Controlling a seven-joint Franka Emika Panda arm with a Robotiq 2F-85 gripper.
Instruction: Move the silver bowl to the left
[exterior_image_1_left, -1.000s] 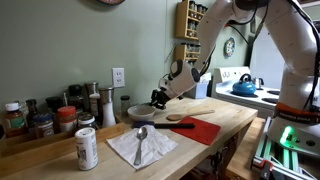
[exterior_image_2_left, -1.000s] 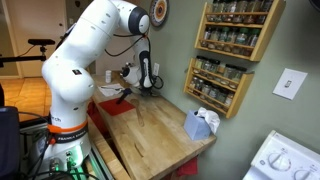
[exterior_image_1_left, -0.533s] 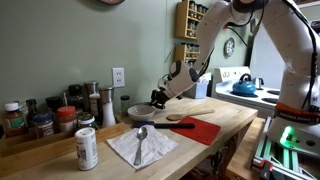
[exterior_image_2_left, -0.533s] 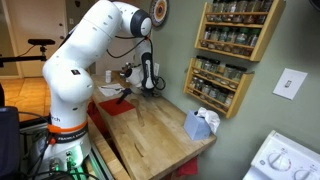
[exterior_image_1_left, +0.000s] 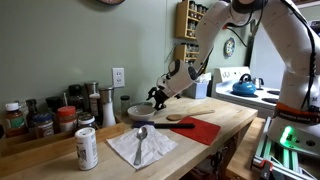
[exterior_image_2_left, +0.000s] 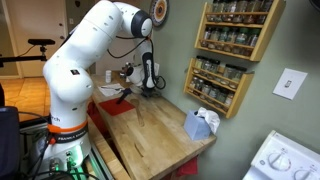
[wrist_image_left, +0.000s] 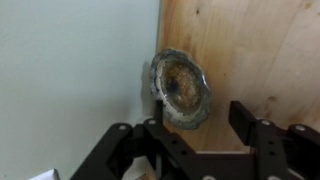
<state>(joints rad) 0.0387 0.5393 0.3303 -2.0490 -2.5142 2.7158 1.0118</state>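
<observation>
The silver bowl (wrist_image_left: 180, 88) is small, round and dull, and rests on the wooden counter (wrist_image_left: 260, 50) right up against the pale wall. In an exterior view the bowl (exterior_image_1_left: 137, 110) sits at the back of the counter below the wall socket. My gripper (wrist_image_left: 197, 118) hangs just behind the bowl's near rim, open, its dark fingers (wrist_image_left: 243, 118) standing apart with nothing between them. In both exterior views the gripper (exterior_image_1_left: 157, 97) (exterior_image_2_left: 150, 88) hovers a little above the counter; the bowl cannot be made out in the view from the far end.
A wooden spoon (exterior_image_1_left: 180, 124) lies beside a red cloth (exterior_image_1_left: 203, 131). A shiny spoon (exterior_image_1_left: 141, 135) rests on a white napkin beside a can (exterior_image_1_left: 87, 148). Jars and shakers (exterior_image_1_left: 45, 118) line the back wall. A spice rack (exterior_image_2_left: 235, 30) hangs above a blue tissue box (exterior_image_2_left: 200, 123).
The jaws have opened near the silver bowl, which stays on the counter by the wall. The gripper has stayed at the same height.
</observation>
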